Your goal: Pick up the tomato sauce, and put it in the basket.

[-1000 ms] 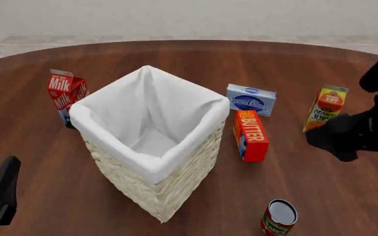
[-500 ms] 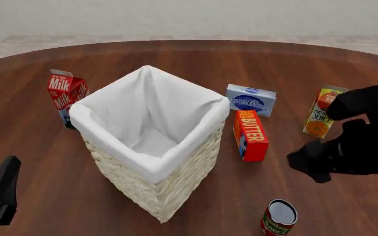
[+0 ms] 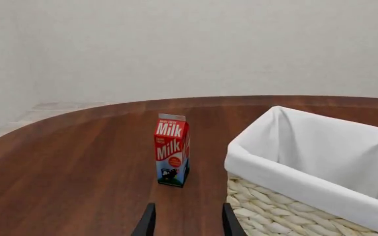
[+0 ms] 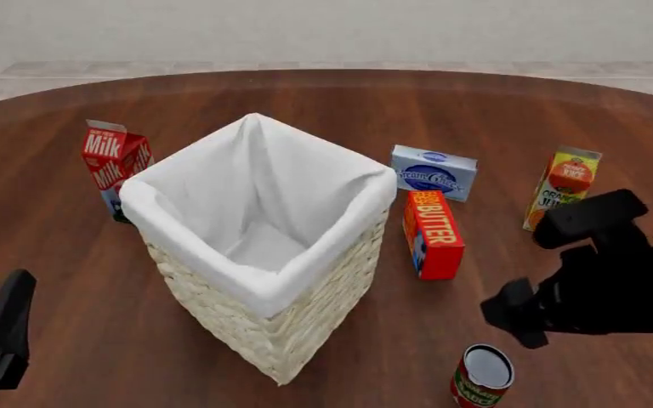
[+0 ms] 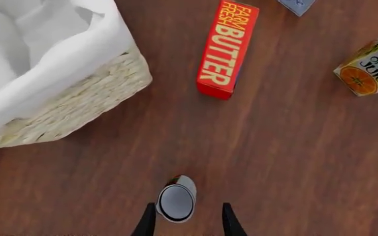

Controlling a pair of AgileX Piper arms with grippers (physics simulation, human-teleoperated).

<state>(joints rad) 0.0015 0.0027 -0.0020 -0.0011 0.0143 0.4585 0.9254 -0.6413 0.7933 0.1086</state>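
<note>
The tomato sauce [image 4: 483,377], a small red-labelled can with a silver top, stands upright near the table's front edge, to the right of the basket. In the right wrist view the can [image 5: 176,198] sits just ahead of and between my open right gripper's [image 5: 185,223] fingers, apart from them. In the front view my right gripper [image 4: 516,314] hovers just above and behind the can. The cream wicker basket [image 4: 292,331] with white lining stands in the middle and is empty. My left gripper [image 3: 187,225] is open and empty at the front left [image 4: 1,331].
A milk carton [image 4: 111,163] stands left of the basket. A red butter box [image 4: 432,234] lies right of it, with a blue-white box [image 4: 434,172] behind. An orange juice carton [image 4: 564,183] stands at the far right, behind my right arm.
My right arm has moved from the right edge near the orange juice down and left, to just above the tomato sauce can. The left arm has not moved.
</note>
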